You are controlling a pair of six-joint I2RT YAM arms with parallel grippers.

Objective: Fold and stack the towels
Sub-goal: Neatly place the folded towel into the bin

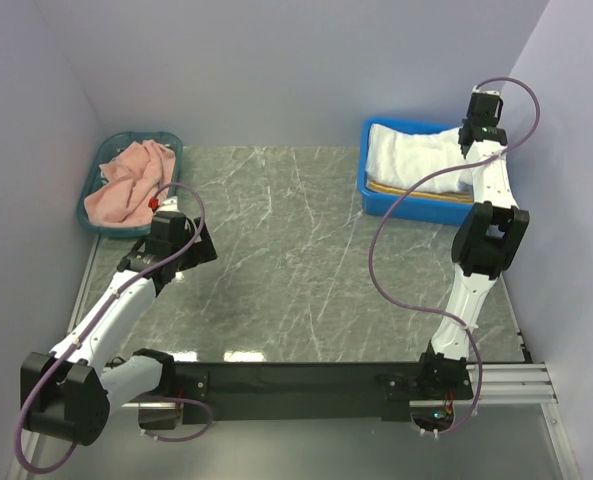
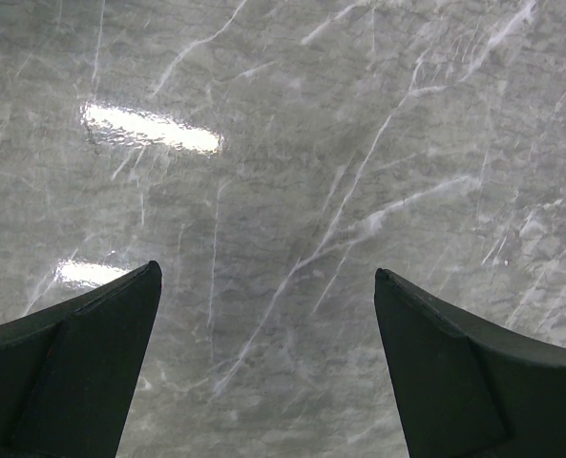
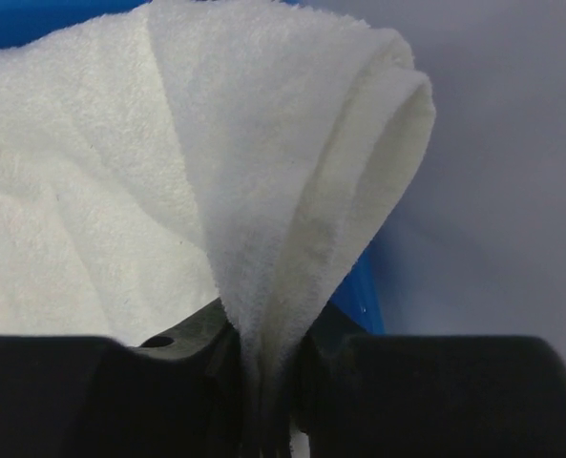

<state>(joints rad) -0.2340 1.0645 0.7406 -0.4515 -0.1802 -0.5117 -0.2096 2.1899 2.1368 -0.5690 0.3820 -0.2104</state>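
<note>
Right end effector (image 3: 263, 382): clamped tight on a pinched fold of the white towel (image 3: 120, 191), which rises from between the jaws.
Left end effector (image 2: 266, 275): spread wide, holding nothing, above bare counter (image 2: 311, 143).
White towel: lies in a thick bundle in the blue bin (image 1: 376, 205) at the counter's far right. A tan edge shows beneath it, too small to identify.
Pink towel (image 1: 131, 180): crumpled in the teal basket (image 1: 88, 212) at the far left, unfolded.
Progress: judged partial. The white towel may already be stacked, or may be about to be lifted out; the pictures do not settle which. The pink towel is yet to be folded.
Right arm: stretched far forward, wrist over the bin's right end beside the wall.
Left arm: elbow bent, reaching forward-right, its end effector near the basket but apart from it.
</note>
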